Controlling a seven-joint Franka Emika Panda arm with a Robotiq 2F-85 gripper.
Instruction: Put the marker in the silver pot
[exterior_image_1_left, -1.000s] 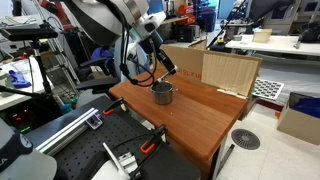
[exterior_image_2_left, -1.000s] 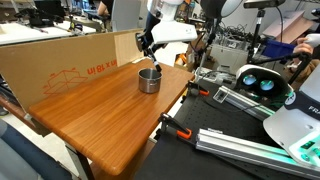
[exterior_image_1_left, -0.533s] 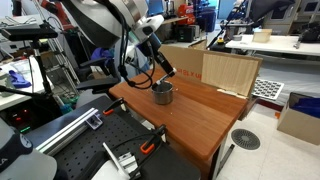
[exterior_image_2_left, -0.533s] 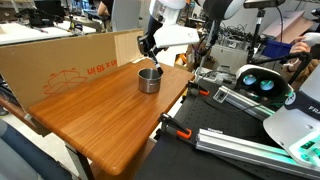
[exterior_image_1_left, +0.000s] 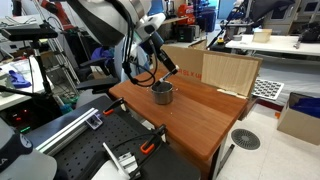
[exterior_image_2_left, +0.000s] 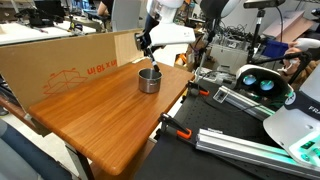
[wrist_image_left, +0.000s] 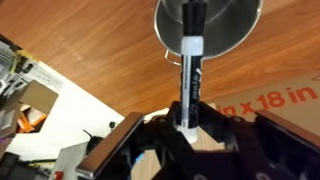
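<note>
The marker (wrist_image_left: 189, 75) is in the grasp of the gripper (wrist_image_left: 187, 130), not in the pot and not on the table. In the wrist view it is a slim black stick with a light band on its body. It points straight away from the camera, and its far end lies over the round opening of the silver pot (wrist_image_left: 222, 28). Whether this end is already lower than the rim, I cannot tell. The near end of the marker sits between the two fingers (wrist_image_left: 148, 138). The jaws are closed almost fully, with only the width of the marker between them, and they press it from both sides.

In both exterior views the gripper (exterior_image_1_left: 167, 67) (exterior_image_2_left: 147, 47) hangs above the pot and leans toward it at an angle, and nothing of it touches the metal. The marker itself is small and dark there, but can be made out.

The silver pot (exterior_image_1_left: 162, 93) (exterior_image_2_left: 149, 80) stands upright on the wooden table (exterior_image_1_left: 205, 118) (exterior_image_2_left: 90, 115), near the far edge of the top as an exterior view (exterior_image_2_left: 149, 80) shows it. A small handle is visible on its side.

Just behind the table stands a large cardboard box (exterior_image_2_left: 60, 60) (exterior_image_1_left: 230, 70) with red print. The same box shows in the wrist view (wrist_image_left: 290, 100), at the right, with printed letters.
</note>
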